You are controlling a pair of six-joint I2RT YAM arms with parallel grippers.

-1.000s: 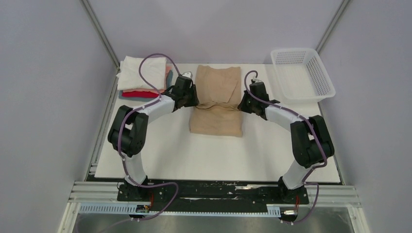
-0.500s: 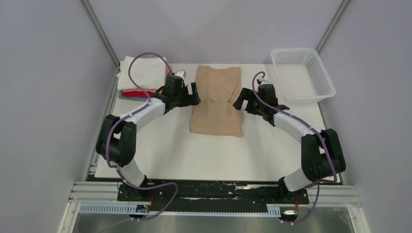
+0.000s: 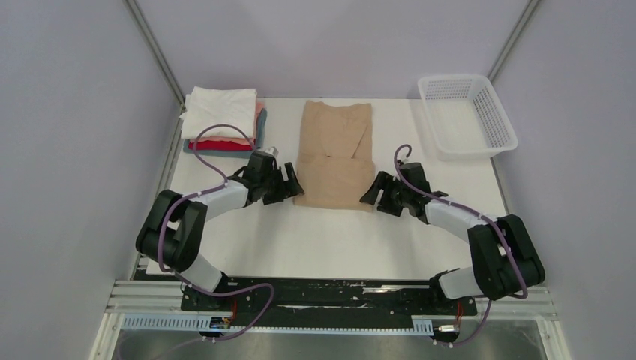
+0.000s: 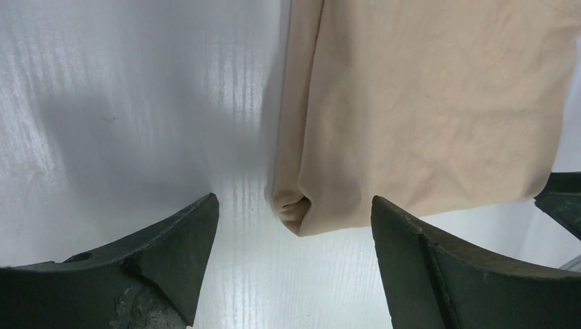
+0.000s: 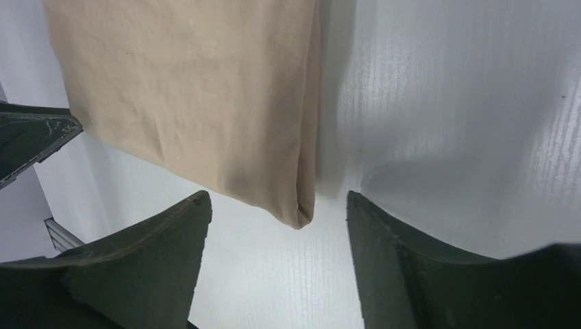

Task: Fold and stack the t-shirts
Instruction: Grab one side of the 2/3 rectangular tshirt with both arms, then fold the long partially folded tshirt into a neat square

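A tan t-shirt (image 3: 336,154) lies flat mid-table, folded into a long narrow strip with its sleeves turned in. My left gripper (image 3: 294,187) stands open just short of the shirt's near left corner (image 4: 296,209), which shows between the jaws without touching them. My right gripper (image 3: 370,196) stands open at the near right corner (image 5: 300,214), also apart from it. Folded t-shirts sit stacked at the back left: a white one (image 3: 219,110) on top of pink, red (image 3: 217,145) and blue-grey ones.
A white mesh basket (image 3: 465,114) stands at the back right of the white table (image 3: 330,247). Metal frame posts rise at the table's back corners. The opposite gripper's finger shows at the edge of each wrist view.
Both grippers let go of the tan shirt's sides, opened, and drew back toward me from its middle to its near corners. The shirt now lies flat.
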